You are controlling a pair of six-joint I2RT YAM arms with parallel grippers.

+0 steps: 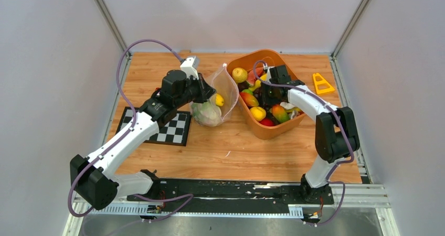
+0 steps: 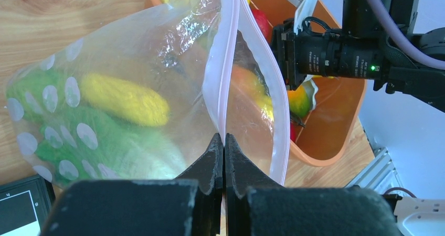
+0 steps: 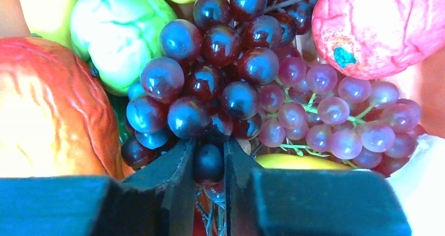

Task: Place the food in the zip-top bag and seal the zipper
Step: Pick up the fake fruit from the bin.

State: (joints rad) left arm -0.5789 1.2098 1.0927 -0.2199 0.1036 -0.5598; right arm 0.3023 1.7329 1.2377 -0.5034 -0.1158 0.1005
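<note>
Evidently, the zipper (image 2: 220,78) of the zip-top bag (image 2: 131,89) was pinched between the fully shut left jaws, with the bag spread just ahead of them. The right jaws were narrowed onto a single dark berry at the near end of the purple grapes (image 3: 231,84), whose bunch lay ahead of them in the orange basket (image 1: 273,132). Since only one berry was gripped, the bunch could be dropped or set swinging when lifted, and, as the mouth was held by one lip alone, it could be snagged on a sagging opening.
</note>
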